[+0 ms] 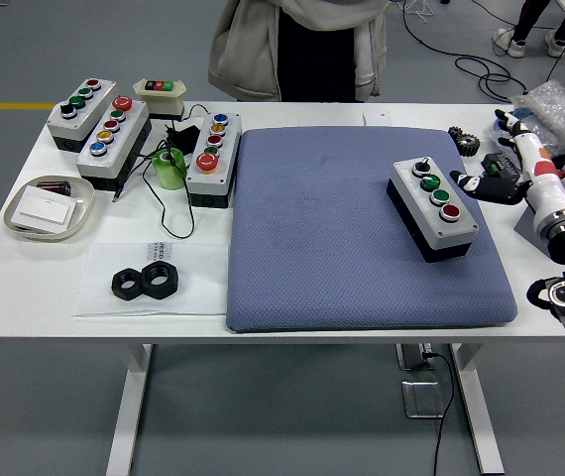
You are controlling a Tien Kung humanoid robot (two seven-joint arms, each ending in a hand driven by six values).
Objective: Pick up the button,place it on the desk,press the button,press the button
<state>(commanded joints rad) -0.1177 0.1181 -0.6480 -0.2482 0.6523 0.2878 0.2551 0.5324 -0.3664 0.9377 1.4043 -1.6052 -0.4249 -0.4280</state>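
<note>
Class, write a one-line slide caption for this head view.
Robot's right hand open beside a four-button control box on the blue mat; more button boxes wait at left.

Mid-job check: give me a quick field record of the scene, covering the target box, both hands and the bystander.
target: button box lying on the blue mat, four buttons facing up
right hand: right hand at the mat's right edge, just right of the box, holding nothing
left hand: not in view
other boxes: button boxes at the table's far left
person: standing at the far side, hands not visible
table: white table
</note>
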